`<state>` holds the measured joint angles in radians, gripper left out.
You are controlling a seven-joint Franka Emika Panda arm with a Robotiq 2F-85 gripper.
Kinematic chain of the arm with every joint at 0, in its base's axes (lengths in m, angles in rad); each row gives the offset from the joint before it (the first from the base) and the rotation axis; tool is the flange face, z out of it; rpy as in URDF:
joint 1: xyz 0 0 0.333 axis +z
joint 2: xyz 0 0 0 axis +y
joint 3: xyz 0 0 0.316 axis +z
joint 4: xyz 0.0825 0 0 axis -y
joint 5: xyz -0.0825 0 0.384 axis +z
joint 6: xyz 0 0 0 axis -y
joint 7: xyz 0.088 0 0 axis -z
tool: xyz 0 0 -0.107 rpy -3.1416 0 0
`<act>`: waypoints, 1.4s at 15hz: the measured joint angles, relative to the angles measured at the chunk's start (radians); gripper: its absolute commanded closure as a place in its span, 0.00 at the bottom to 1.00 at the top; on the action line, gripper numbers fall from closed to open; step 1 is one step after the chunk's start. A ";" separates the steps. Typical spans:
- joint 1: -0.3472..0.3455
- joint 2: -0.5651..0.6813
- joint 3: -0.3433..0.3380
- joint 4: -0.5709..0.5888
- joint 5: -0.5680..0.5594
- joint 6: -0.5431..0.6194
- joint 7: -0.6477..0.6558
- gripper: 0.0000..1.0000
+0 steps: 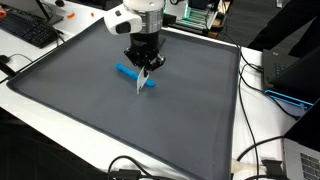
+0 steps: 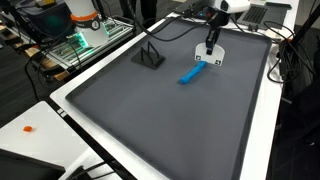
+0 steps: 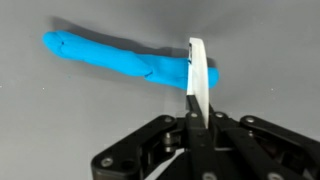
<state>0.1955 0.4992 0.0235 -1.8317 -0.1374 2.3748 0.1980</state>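
Observation:
My gripper [image 1: 143, 60] is shut on a thin white flat blade [image 1: 143, 82] that hangs down from the jaws. The blade's tip is at one end of a blue roll [image 1: 128, 72] lying on the dark grey mat [image 1: 190, 110]. In the wrist view the blade [image 3: 197, 72] stands on edge between the fingers [image 3: 194, 125] and crosses the right end of the blue roll [image 3: 110, 56]. I cannot tell whether it touches the roll. Another exterior view shows the gripper [image 2: 210, 44], the blade [image 2: 214, 57] and the roll [image 2: 192, 73] near the mat's far end.
A black wedge-shaped stand [image 2: 150, 56] sits on the mat [image 2: 170, 120] to the left of the roll. A keyboard [image 1: 30, 30], cables [image 1: 255, 150] and a black device [image 1: 290, 70] lie off the mat's edges. A small orange item [image 2: 28, 128] lies on the white table.

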 measured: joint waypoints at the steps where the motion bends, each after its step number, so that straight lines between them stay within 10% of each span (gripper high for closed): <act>1: 0.005 0.001 -0.003 0.000 -0.003 0.001 0.016 0.99; 21: 0.021 0.025 -0.020 0.001 -0.006 -0.002 0.071 0.99</act>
<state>0.2162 0.5240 0.0037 -1.8306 -0.1430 2.3730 0.2690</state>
